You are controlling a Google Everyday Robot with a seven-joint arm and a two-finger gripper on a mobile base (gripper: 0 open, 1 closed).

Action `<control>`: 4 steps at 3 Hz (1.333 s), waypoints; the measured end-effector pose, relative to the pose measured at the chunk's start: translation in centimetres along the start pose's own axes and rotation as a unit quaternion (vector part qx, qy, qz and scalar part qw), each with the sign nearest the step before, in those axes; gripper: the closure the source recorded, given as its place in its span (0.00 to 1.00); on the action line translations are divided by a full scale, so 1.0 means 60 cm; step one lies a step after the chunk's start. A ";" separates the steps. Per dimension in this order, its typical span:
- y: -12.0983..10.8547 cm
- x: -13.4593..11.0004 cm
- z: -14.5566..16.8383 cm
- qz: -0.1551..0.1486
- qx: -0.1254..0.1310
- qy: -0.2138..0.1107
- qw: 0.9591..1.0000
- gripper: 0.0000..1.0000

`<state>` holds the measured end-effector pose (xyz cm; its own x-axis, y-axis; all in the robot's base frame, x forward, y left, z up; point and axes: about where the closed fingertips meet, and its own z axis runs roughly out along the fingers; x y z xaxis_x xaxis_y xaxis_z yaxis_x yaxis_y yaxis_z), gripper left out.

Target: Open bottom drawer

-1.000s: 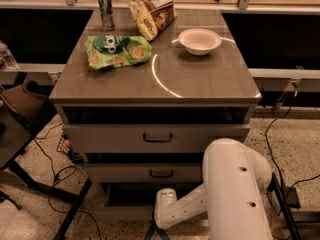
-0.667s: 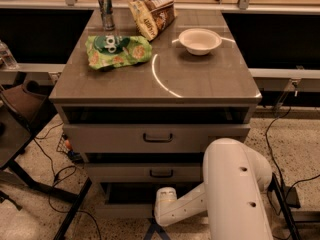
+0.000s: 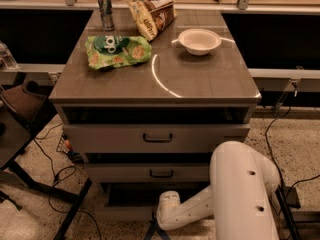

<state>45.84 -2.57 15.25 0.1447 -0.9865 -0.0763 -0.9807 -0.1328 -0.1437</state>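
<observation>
The grey cabinet has three drawer fronts stacked below its top. The bottom drawer [image 3: 122,212] is the lowest and narrowest front, near the floor, with a dark gap above it. Its handle is hidden behind my arm. My white arm [image 3: 240,194] reaches down from the lower right, and its wrist [image 3: 170,211] sits in front of the bottom drawer. My gripper [image 3: 151,232] is at the picture's lower edge, just below that drawer front, and shows only as dark parts.
The mid drawer [image 3: 161,173] and the top drawer [image 3: 157,137] have dark loop handles. On the cabinet top are a green chip bag [image 3: 117,50], a can [image 3: 105,10], a brown snack bag [image 3: 152,13] and a white bowl [image 3: 199,41]. Cables lie on the floor at left, beside a dark stand [image 3: 20,134].
</observation>
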 end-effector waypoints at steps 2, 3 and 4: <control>0.129 0.010 -0.005 0.023 0.002 -0.054 0.998 1.00; 0.147 0.008 -0.026 0.026 0.015 -0.065 0.997 1.00; 0.139 0.005 -0.058 0.020 0.027 -0.054 0.998 1.00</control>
<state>37.23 -4.32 17.47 0.1222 -0.9746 -0.1877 -0.9778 -0.0857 -0.1914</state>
